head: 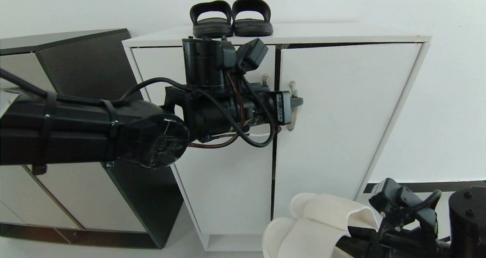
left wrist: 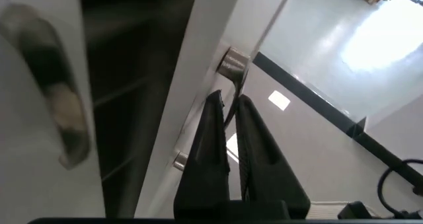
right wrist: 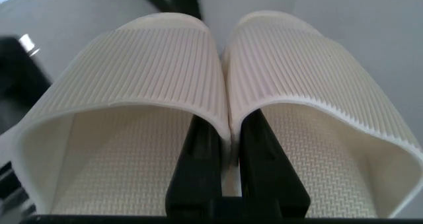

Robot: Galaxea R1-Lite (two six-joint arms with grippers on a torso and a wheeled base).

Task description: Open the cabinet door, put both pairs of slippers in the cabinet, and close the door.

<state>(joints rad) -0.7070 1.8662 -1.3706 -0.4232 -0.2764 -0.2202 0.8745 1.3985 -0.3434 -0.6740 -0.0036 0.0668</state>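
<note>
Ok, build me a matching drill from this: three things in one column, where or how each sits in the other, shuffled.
Things:
1. black slippers
2. white slippers
3. left gripper

States:
A. pinched by the straps in the right gripper
B. shut on a door handle
C. side by side on top of the cabinet

Pairs: 1-C, 2-A, 3-B
</note>
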